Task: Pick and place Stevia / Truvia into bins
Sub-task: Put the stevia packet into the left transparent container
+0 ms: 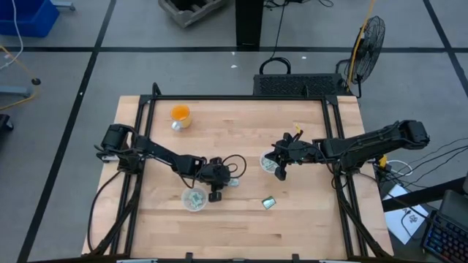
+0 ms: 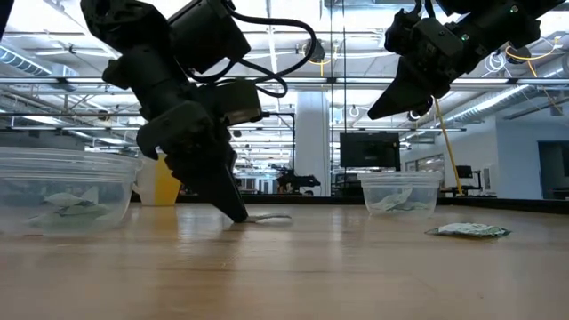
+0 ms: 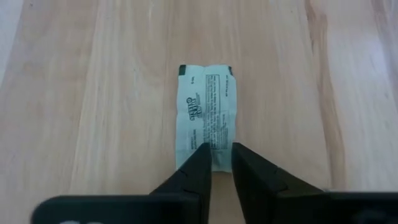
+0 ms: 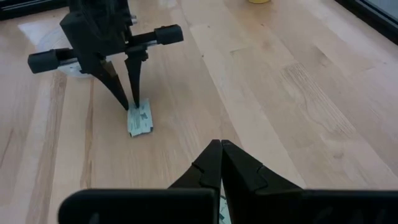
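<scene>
A pale green and white Stevia packet lies flat on the wooden table, also showing in the high view. My left gripper is down at the packet's near end, its fingers almost together. It also shows in the right wrist view. The left clear cup beside it holds packets. My right gripper hangs shut and empty above the right clear cup, which also holds packets. A darker green packet lies flat on the table near the front. My left gripper has the packet's near short end between its two fingertips, which stand on the table. The fingers come from above, slanting down, and lie along the packet. The packet lies flat on the table, its far end free.
An orange cup stands at the table's far left. A black frame runs round the table's edges. Bare wood lies between the two clear cups and toward the front edge.
</scene>
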`<state>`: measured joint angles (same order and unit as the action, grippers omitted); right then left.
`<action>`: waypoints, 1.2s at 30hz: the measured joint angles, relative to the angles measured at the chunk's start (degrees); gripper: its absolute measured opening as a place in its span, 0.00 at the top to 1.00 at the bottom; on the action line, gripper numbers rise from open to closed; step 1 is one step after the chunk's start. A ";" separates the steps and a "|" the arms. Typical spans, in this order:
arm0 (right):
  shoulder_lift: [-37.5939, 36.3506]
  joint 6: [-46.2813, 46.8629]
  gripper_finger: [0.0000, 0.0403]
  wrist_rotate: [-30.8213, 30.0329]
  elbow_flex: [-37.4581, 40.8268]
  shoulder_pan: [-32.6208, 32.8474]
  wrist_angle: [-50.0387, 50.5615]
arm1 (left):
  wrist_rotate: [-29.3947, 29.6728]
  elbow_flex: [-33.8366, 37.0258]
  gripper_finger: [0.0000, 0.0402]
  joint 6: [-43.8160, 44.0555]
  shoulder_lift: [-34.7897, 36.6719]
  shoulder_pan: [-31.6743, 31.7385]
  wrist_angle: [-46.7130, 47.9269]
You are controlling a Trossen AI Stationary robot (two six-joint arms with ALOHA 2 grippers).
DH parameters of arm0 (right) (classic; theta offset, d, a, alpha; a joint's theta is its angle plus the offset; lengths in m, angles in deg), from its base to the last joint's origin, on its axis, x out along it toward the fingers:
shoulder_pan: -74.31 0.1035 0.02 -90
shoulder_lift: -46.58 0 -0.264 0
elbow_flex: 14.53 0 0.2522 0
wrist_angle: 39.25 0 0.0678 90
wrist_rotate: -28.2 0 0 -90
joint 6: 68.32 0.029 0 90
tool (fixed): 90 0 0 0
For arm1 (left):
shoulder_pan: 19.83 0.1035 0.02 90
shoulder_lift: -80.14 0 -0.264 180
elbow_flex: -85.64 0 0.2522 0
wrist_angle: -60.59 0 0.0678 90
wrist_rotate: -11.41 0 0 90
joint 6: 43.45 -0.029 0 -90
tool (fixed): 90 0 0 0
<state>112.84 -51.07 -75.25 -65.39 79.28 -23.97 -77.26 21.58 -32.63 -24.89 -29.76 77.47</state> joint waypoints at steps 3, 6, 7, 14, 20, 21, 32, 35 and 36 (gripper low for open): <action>0.00 0.00 1.00 0.00 0.00 0.00 0.00 | 0.01 0.02 0.93 0.10 -0.03 0.02 -0.34; 0.00 0.00 1.00 0.00 0.00 0.00 0.00 | -0.01 0.07 0.98 0.88 0.06 0.04 -0.68; 0.00 0.00 1.00 0.00 0.00 0.00 0.00 | -0.01 0.11 0.98 1.46 0.53 0.04 -0.72; 0.00 0.00 1.00 0.00 0.00 0.00 0.00 | -0.19 0.49 0.99 1.98 6.50 0.15 1.93; 0.00 0.00 1.00 0.00 0.00 0.01 0.01 | 0.43 0.37 0.99 3.76 16.73 -1.24 7.43; 0.00 0.00 1.00 0.00 0.00 0.01 0.05 | 0.47 0.37 0.99 4.56 18.90 -1.87 9.09; 0.01 0.01 1.00 0.01 0.00 0.01 0.42 | 0.03 0.24 0.99 32.51 30.14 -18.91 27.30; 0.00 0.02 1.00 0.00 0.00 0.00 0.42 | 2.18 0.24 0.99 40.10 29.44 -24.10 28.76; 0.00 0.00 1.00 0.02 0.00 0.00 0.42 | 4.34 0.24 0.99 41.45 28.89 -25.39 28.90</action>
<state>112.84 -51.07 -75.23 -65.39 79.28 -23.55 -72.92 21.82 8.81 4.00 -55.15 106.37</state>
